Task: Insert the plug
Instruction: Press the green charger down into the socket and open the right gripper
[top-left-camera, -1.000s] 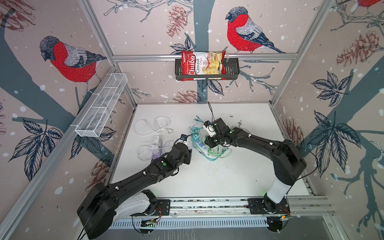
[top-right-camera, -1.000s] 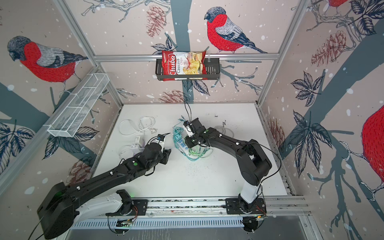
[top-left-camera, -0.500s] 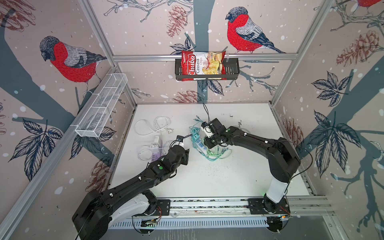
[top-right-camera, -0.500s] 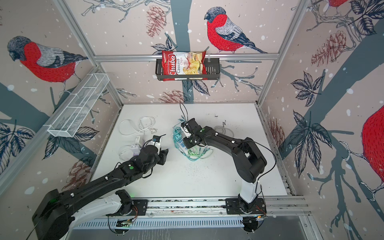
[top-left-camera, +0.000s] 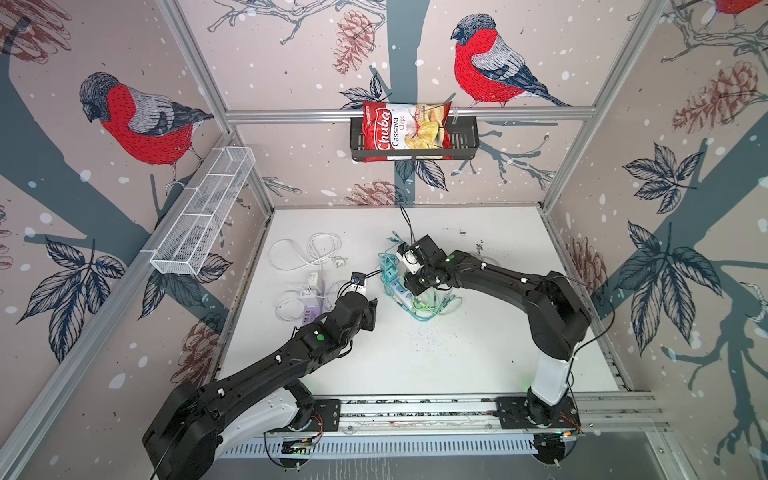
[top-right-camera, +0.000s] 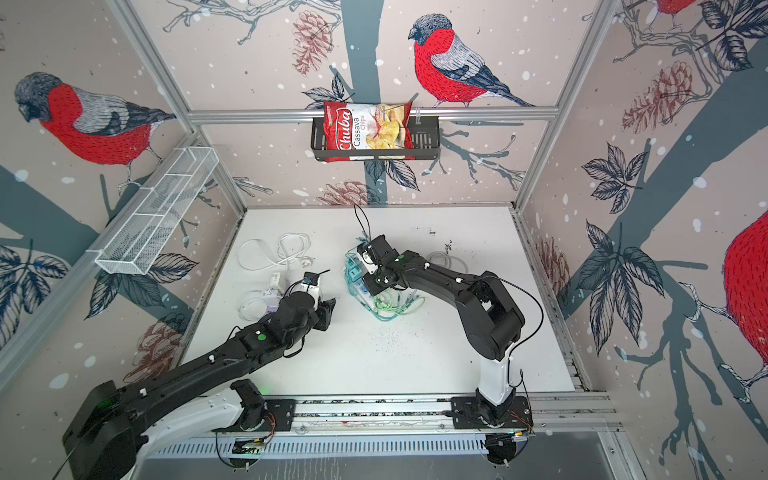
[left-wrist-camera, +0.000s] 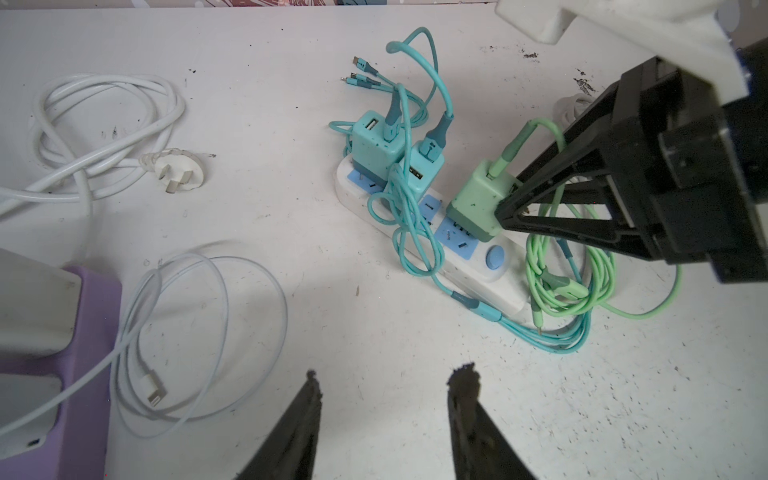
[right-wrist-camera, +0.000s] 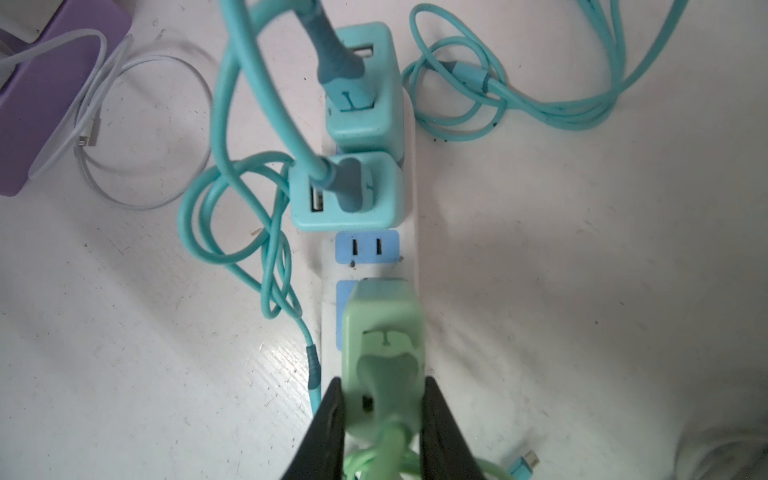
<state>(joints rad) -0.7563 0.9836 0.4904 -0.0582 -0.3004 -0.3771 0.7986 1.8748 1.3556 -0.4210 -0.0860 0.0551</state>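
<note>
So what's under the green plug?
A blue socket on the white power strip peeks out beneath the green plug. Its prongs are hidden, so I can't tell whether they are in.
</note>
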